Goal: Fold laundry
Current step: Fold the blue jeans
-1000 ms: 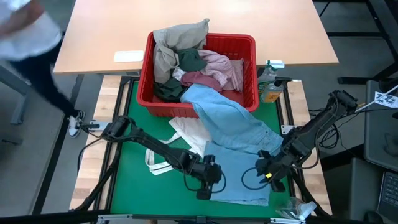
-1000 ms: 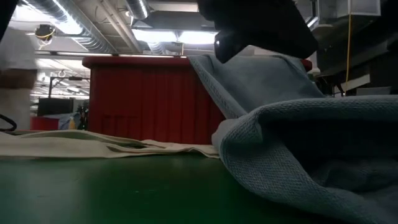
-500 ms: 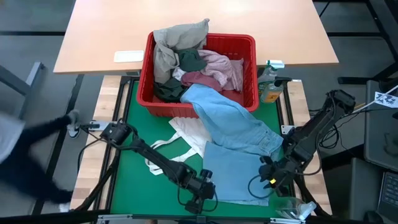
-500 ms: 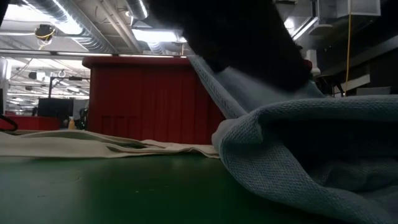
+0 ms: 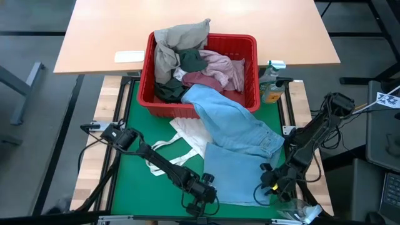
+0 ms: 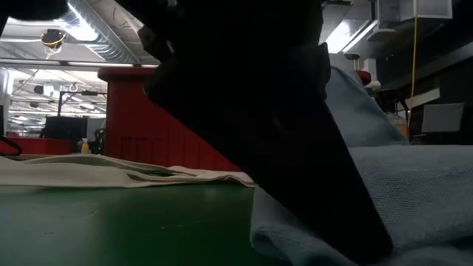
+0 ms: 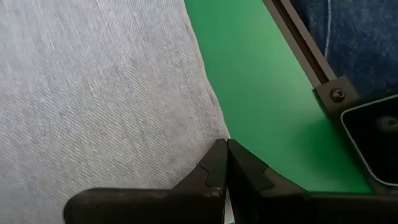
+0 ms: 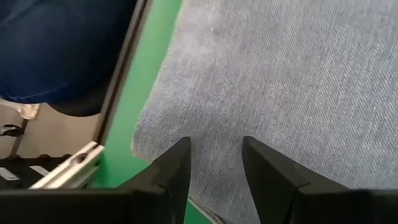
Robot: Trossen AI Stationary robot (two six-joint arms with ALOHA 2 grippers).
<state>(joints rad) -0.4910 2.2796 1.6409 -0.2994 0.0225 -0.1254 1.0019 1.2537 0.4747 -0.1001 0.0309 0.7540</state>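
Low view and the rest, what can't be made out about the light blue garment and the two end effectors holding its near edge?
- Low view: a dark arm close to the camera hides most of the light blue garment and the red basket.
- Left wrist view: the left end effector is shut at the cloth edge; any pinched fabric is hidden between its fingers.
- Right wrist view: the right end effector stands apart over the garment; the rest of the garment is cut off by the picture edge.

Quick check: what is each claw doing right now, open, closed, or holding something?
Left claw: closed on the edge of the blue cloth.
Right claw: open over the cloth, holding nothing.
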